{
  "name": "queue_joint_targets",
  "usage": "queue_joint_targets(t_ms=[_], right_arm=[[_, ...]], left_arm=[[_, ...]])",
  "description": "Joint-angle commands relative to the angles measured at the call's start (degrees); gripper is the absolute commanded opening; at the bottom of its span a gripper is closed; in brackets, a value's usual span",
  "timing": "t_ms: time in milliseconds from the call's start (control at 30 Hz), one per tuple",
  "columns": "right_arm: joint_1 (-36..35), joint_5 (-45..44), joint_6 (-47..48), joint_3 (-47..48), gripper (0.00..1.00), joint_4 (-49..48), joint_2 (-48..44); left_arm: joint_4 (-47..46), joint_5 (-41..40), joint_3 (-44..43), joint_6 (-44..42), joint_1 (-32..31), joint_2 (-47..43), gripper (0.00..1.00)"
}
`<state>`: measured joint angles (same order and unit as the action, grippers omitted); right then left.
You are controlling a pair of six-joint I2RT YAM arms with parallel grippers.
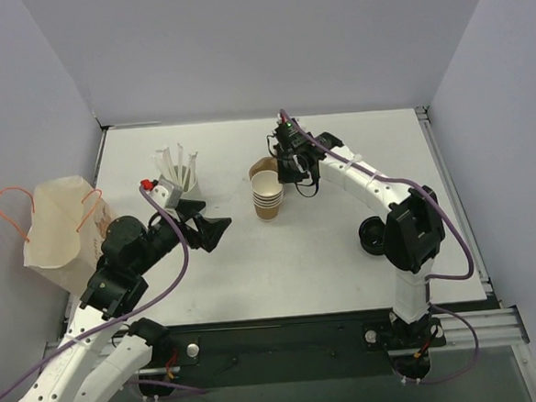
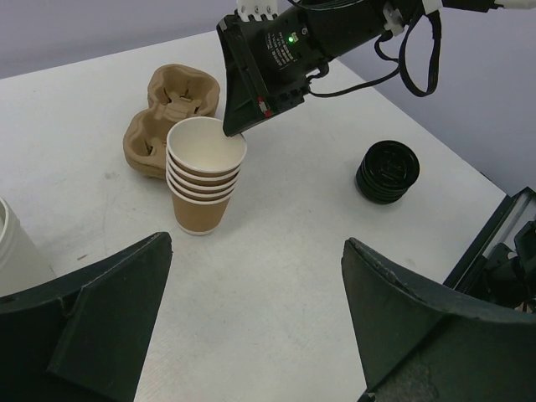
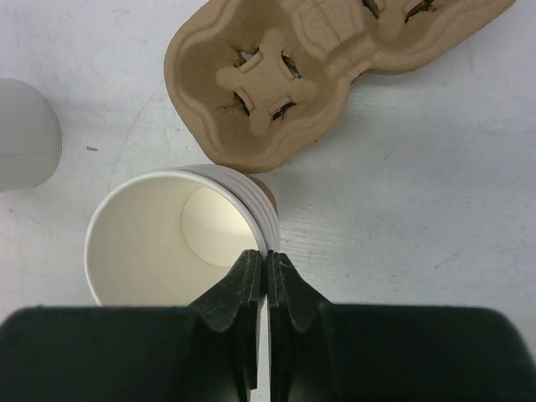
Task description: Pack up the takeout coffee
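Takeout cup (image 3: 159, 243) tops the nested stack (image 2: 201, 209), mid-tabletop toward the far edge, its rim pinched between the right fingers (image 3: 255, 285). Left of the middle, left fingers (image 1: 210, 231) are spread wide and empty. Near half of tabletop (image 1: 301, 272) is open. Lids stack (image 2: 387, 172) sits toward the right edge, count unclear.

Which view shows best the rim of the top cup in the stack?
The right wrist view: the top cup is close, seen from above, with the right claw pinched on its rim. The left wrist view shows it from the side, farther away. The top external view shows it small, beside the claw.
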<state>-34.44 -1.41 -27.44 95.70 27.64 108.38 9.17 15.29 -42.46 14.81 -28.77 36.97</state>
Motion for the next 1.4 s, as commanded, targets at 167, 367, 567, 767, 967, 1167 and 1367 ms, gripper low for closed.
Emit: queue_joint_targets(t_ms=[167,367,567,767,967,1167,1367], right_arm=[[0.16,-0.09,0.11,3.53,0.00,1.37,-3.08],[0.16,0.97,-1.56,3.00,0.00,0.93,-5.37],[0.25,3.17,-3.84,-0.77,0.00,-1.36,-6.95],[0.51,5.37,-5.96,-4.47,0.00,-4.70,-8.88],[1.56,5.98,-6.13,-2.90,0.00,-4.61,-10.99],[2.88,6.59,-5.87,-1.04,0.00,-3.21,-14.76],[2.62,7.73,-5.17,-3.32,0.00,-1.89,-21.35]], left_arm=[[-3.54,1.15,-0.26,0.31,-0.14,0.03,0.92],[-3.54,1.15,-0.26,0.22,-0.14,0.03,0.92],[-3.54,0.97,-0.26,0.22,-0.14,-0.14,0.92],[-3.46,0.88,-0.26,0.22,-0.14,0.03,0.92],[-3.46,0.80,-0.08,0.22,-0.14,0.12,0.92],[-3.46,0.80,-0.08,0.13,-0.14,0.47,0.92],[-3.28,0.53,-0.34,0.13,-0.05,1.00,0.92]])
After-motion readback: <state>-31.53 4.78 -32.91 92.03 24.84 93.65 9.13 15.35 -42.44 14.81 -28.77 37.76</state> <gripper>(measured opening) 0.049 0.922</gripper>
